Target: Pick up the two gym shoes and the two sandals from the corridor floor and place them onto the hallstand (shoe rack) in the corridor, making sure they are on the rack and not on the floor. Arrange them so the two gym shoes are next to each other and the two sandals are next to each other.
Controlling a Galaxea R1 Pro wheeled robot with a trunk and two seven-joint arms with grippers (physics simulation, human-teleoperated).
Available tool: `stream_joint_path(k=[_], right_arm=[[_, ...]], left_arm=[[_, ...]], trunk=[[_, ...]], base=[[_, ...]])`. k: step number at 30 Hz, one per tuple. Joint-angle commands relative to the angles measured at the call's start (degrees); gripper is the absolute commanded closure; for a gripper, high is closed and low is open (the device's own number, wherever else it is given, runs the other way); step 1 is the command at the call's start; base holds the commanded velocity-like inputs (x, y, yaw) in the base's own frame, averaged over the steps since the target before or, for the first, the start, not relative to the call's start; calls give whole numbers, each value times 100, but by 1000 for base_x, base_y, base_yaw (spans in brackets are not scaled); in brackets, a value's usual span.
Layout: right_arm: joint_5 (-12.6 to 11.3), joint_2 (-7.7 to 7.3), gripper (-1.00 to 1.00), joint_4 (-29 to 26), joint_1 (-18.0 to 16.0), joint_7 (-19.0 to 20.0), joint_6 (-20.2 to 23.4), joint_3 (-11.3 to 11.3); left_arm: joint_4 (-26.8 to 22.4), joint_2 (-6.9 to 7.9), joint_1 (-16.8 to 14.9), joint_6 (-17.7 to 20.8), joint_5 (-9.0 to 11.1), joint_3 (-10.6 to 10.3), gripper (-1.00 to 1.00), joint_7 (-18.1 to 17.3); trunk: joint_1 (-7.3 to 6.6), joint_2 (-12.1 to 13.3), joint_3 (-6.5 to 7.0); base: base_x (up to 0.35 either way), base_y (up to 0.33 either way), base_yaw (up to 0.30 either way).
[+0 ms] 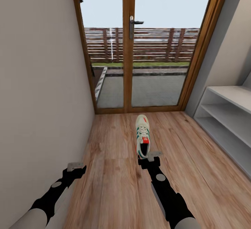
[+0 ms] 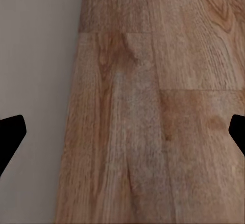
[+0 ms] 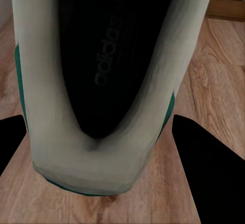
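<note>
Cream-white low sneaker (image 1: 142, 135) with green stripes hangs toe-to-door above wood-plank corridor floor (image 1: 111, 145) as the right gripper (image 1: 150, 157), fingers closed, holds its heel, the left gripper (image 1: 76, 166) hanging unclenched, pale grey-white hallstand (image 1: 228, 112) nearby.
</note>
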Motion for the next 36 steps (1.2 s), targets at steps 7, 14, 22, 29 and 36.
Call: stream_joint_path(k=[7, 14, 22, 29, 36], right_arm=[[58, -1, 100, -11, -2, -33, 43, 11], [59, -1, 100, -12, -2, -33, 43, 14], [58, -1, 100, -14, -2, -33, 43, 13], [59, -1, 100, -11, -2, -33, 44, 14], [59, -1, 100, -16, -2, -33, 43, 14]], left_arm=[[4, -1, -9, -8, 52, 21, -100, -43], [3, -5, -12, -11, 52, 21, -100, -43], [3, -9, -12, -15, 52, 26, -100, -43], [3, -10, -19, -16, 52, 30, -100, -37], [-140, -12, -2, -8, 52, 9, -100, -41]], trunk=[[1, -2, -5], [1, -2, -5], [1, -2, -5], [1, -2, -5], [1, -2, -5]], base=[[94, 0, 0], [247, 72, 0], [93, 32, 0], [122, 60, 0], [44, 27, 0]])
